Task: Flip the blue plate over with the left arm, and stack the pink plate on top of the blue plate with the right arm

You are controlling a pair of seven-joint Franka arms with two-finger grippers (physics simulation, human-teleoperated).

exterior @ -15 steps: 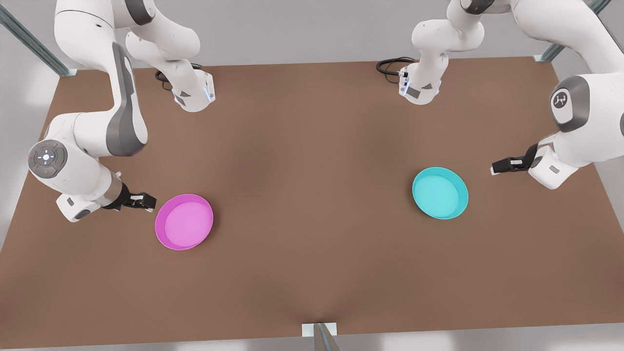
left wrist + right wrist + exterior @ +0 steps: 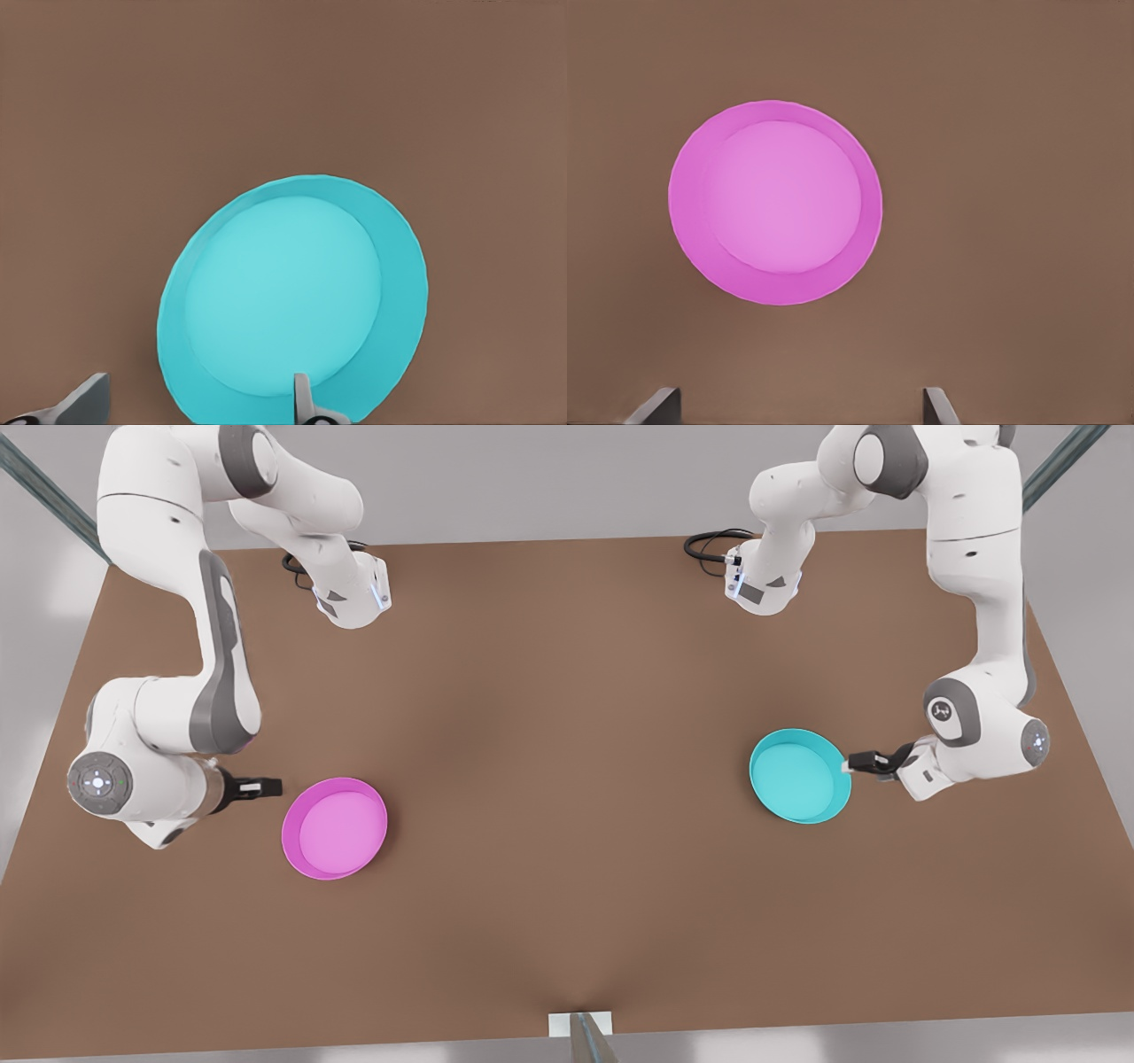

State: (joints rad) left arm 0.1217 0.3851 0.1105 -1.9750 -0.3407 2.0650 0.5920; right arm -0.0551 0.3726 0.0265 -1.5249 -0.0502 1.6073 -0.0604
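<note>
The blue plate lies open side up on the table toward the front view's right. My left gripper is low at its rim on that side, open, with one fingertip over the rim and the other outside it. The pink plate lies open side up toward the front view's left. My right gripper is open a short way off its rim, holding nothing.
The brown table carries both arm bases at its back edge, with black cables beside them. A small white bracket sits at the front edge. Bare tabletop lies between the plates.
The left arm has swung down and in, bringing its gripper from well clear of the blue plate to its rim. The right gripper has levelled and stays beside the pink plate.
</note>
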